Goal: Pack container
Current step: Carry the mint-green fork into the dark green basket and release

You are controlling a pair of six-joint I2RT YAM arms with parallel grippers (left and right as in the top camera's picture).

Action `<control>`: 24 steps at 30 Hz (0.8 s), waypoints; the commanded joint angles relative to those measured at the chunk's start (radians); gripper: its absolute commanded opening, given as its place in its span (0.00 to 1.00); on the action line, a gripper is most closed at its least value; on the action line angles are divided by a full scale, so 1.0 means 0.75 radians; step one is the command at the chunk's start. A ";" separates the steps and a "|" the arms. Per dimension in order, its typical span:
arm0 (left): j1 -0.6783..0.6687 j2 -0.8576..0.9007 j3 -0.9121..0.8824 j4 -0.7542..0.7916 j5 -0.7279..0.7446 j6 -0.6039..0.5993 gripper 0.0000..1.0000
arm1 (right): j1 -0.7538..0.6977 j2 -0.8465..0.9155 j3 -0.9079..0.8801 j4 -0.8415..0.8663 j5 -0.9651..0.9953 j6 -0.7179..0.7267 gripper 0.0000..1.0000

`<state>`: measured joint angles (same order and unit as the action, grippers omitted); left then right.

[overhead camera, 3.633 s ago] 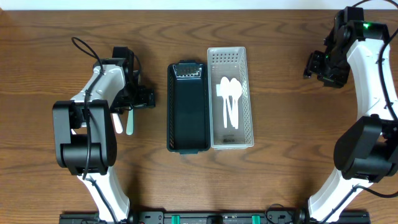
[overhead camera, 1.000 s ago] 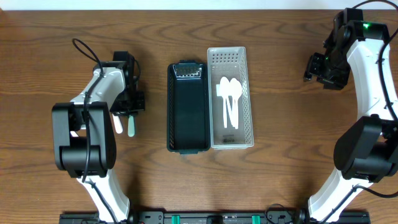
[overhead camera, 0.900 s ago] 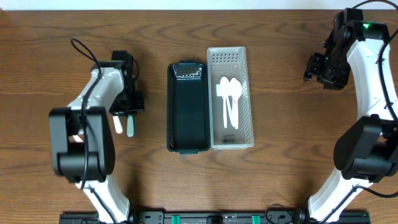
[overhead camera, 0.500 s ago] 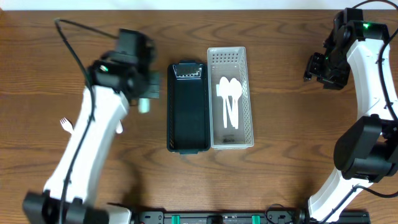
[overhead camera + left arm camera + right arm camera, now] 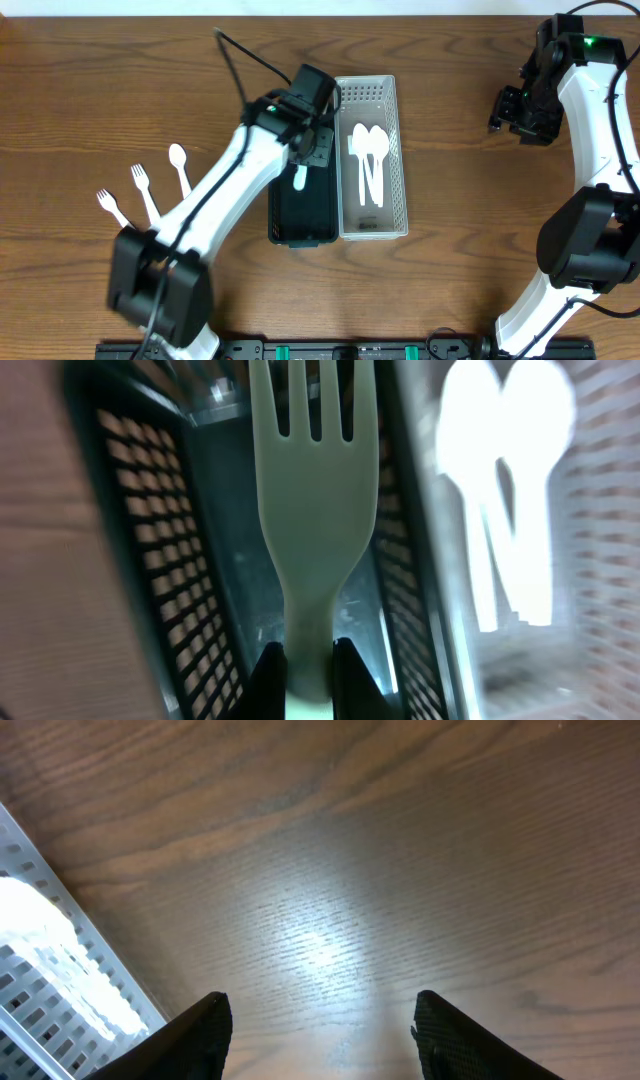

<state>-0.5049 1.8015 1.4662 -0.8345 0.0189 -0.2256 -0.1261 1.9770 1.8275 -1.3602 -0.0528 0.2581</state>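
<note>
My left gripper (image 5: 306, 158) hangs over the black slatted container (image 5: 300, 215), shut on the handle of a pale green fork (image 5: 299, 179). In the left wrist view the fork (image 5: 312, 490) points tines-forward above the black container's floor (image 5: 225, 575), pinched between the fingers (image 5: 352, 670). Right of it stands the white basket (image 5: 392, 90) holding white spoons (image 5: 368, 150). My right gripper (image 5: 513, 108) is far off at the right, open above bare wood (image 5: 320, 1020) with nothing between its fingers.
Two white forks (image 5: 108, 206) (image 5: 143, 187) and a white spoon (image 5: 179, 161) lie on the wooden table at the left. A corner of the white basket (image 5: 40, 970) shows at the left of the right wrist view.
The left arm has swung from the table's left side to over the black container, carrying the green fork. The white cutlery it covered now shows. The right arm has not moved.
</note>
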 commanded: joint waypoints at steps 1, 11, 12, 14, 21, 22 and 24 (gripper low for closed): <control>0.007 0.077 -0.001 -0.007 -0.010 -0.025 0.06 | 0.003 0.008 -0.006 -0.011 -0.005 -0.017 0.62; 0.021 0.167 -0.001 -0.016 -0.008 -0.020 0.32 | 0.003 0.008 -0.006 -0.027 -0.005 -0.017 0.61; 0.026 0.156 -0.001 -0.016 -0.008 -0.020 0.41 | 0.003 0.008 -0.006 -0.027 -0.005 -0.018 0.61; 0.044 0.125 0.000 -0.018 -0.008 -0.020 0.44 | 0.003 0.008 -0.006 -0.027 -0.005 -0.018 0.62; 0.071 -0.114 0.001 -0.078 -0.118 0.066 0.54 | 0.003 0.008 -0.006 -0.024 -0.005 -0.018 0.62; 0.071 -0.169 0.001 -0.093 -0.145 0.077 0.56 | 0.003 0.008 -0.006 -0.023 -0.005 -0.018 0.62; 0.084 -0.281 0.001 -0.123 -0.196 0.080 0.60 | 0.003 0.008 -0.006 -0.022 -0.005 -0.018 0.62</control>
<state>-0.4530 1.7153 1.4643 -0.9047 -0.0402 -0.1959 -0.1261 1.9770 1.8267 -1.3758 -0.0528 0.2577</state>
